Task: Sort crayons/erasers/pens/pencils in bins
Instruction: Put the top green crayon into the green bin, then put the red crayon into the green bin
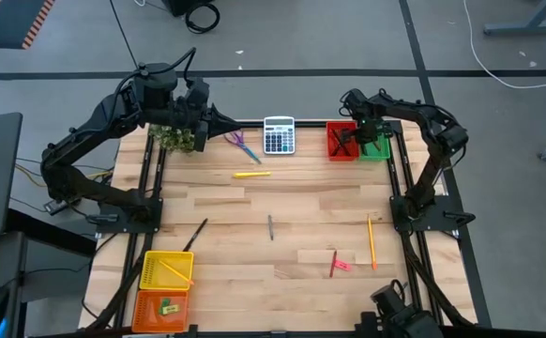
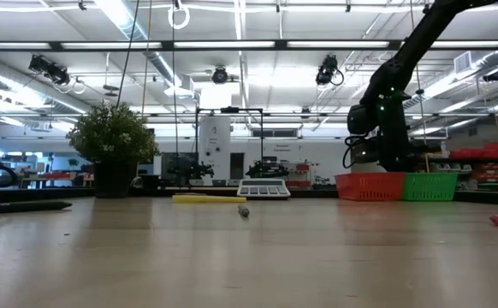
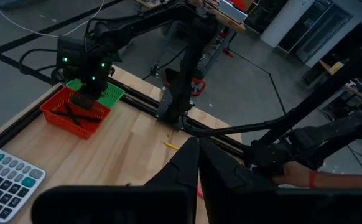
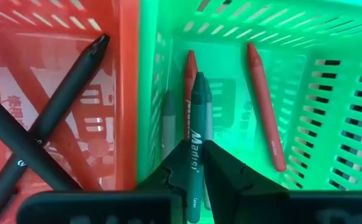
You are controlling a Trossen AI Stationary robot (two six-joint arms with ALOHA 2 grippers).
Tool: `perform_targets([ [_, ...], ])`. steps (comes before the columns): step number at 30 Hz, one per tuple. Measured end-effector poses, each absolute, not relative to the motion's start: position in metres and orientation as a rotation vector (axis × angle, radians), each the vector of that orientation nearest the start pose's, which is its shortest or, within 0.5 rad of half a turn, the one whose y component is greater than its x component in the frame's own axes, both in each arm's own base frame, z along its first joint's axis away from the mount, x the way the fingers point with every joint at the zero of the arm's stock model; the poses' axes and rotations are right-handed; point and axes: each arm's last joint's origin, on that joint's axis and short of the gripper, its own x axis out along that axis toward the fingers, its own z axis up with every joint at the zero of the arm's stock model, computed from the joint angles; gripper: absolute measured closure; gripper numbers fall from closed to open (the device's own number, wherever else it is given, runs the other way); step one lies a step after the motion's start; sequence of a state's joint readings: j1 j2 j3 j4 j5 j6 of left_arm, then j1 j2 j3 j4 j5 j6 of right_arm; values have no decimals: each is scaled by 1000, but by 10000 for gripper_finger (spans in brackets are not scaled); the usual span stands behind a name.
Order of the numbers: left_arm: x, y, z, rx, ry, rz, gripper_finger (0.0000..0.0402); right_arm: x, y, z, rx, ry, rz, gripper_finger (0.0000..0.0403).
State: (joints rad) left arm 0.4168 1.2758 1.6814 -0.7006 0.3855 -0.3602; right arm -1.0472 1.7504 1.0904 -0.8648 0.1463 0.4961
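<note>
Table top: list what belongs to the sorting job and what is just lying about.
Job:
green bin, red bin, yellow bin, orange bin
crayon in the right tool
pencil, yellow pen, pink eraser

Lying about:
calculator
scissors
plant

You see a pale wood counter with plank seams. The bins are mesh: red, green, yellow, orange. Two black pens cross in the red bin. The green one holds red crayons and a dark green crayon with white lettering. The calculator is grey.
</note>
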Motion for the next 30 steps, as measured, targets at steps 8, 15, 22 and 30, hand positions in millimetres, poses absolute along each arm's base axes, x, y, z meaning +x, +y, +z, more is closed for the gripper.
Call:
perform_targets([
  [8, 219, 85, 480, -491, 264, 82, 385, 145, -263, 171, 1051, 1192, -1327, 312],
  [15, 219, 85, 480, -487, 264, 82, 386, 139, -251, 192, 1073, 1164, -1326, 292],
  [22, 219, 87, 480, -437, 259, 133, 379, 138, -215, 230, 1101, 1136, -1319, 292],
  [30, 219, 87, 480, -352, 264, 122, 385, 171, -159, 252, 1167, 1110, -1207, 292],
])
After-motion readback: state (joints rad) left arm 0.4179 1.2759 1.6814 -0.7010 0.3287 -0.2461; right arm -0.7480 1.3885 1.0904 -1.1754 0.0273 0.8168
